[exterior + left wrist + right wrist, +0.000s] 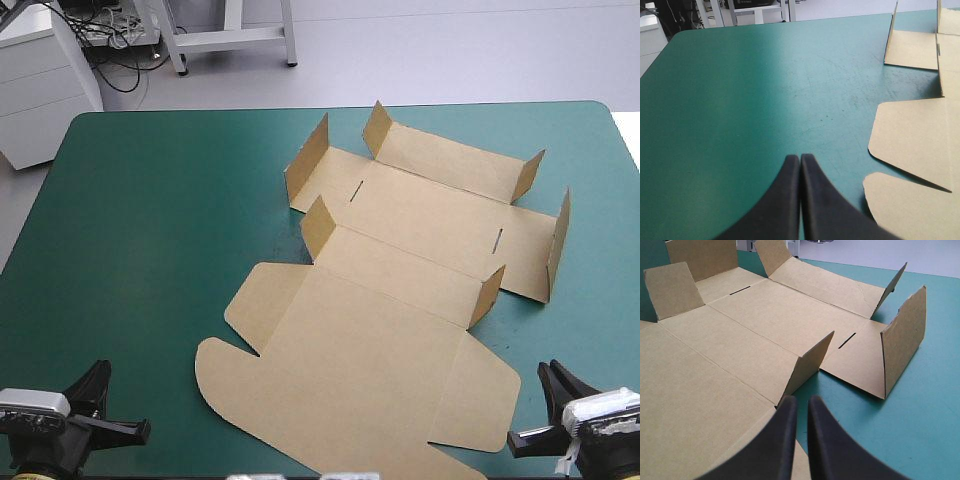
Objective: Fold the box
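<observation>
Teal-green tabletop point(150, 220) is seen from above, with a cut sheet of brown board, the box point(400, 290), laid out flat from the middle toward the right side. Six small side flaps are raised upright along the far half of the box, and two short slots are cut in the panel between them. Its widest panel, with rounded corners, is spread flat toward the near edge.

At the near left, the left hand point(799, 157) is held over bare cover, its two black fingers pressed together into one pointed arch with nothing between them. The box's rounded corner is seen just beside it, apart from it.

At the near right, the right hand point(801, 399) is all but closed, only a thin slit left between its black fingers, and nothing is gripped. It is poised over bare cover, just right of the box's rounded near right corner; the board is not touched.
</observation>
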{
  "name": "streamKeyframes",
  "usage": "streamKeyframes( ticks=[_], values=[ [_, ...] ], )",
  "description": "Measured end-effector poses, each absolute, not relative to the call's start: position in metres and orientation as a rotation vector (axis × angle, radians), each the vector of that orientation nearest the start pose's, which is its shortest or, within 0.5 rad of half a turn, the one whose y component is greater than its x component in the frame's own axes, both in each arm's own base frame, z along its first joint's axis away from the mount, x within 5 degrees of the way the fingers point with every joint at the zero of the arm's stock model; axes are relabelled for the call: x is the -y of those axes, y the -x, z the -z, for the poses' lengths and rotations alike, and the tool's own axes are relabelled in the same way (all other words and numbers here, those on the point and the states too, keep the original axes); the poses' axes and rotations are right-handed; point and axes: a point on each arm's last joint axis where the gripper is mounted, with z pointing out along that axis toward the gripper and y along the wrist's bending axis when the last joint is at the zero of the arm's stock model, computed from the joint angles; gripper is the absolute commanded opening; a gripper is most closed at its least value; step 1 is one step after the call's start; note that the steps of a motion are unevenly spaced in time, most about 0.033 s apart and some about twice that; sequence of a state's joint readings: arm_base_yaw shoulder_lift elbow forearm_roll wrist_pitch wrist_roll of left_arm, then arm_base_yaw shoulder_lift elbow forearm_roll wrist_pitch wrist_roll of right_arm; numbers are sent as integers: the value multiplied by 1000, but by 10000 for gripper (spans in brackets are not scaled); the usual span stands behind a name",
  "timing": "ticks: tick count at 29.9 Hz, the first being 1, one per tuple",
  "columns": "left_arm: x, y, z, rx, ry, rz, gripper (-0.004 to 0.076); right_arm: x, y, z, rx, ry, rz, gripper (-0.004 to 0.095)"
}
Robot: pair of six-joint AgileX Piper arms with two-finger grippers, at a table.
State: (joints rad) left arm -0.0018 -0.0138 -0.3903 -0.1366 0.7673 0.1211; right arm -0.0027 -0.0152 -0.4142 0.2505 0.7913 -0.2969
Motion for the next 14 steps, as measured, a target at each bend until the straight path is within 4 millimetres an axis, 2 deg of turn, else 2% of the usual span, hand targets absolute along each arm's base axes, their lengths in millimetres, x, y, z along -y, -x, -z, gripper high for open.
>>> streamKeyframes(
  ticks=[2,5,14],
  values=[
    [9,-15,-271,-1839,-89,73,-32,-16,-11,-277,-1812,230,-76,419],
    [9,-15,-271,-1839,-89,73,-32,-16,-11,-277,-1812,230,-76,539],
    [9,-15,-271,-1839,-89,73,-32,-15,-11,-277,-1815,216,-78,609]
  ],
)
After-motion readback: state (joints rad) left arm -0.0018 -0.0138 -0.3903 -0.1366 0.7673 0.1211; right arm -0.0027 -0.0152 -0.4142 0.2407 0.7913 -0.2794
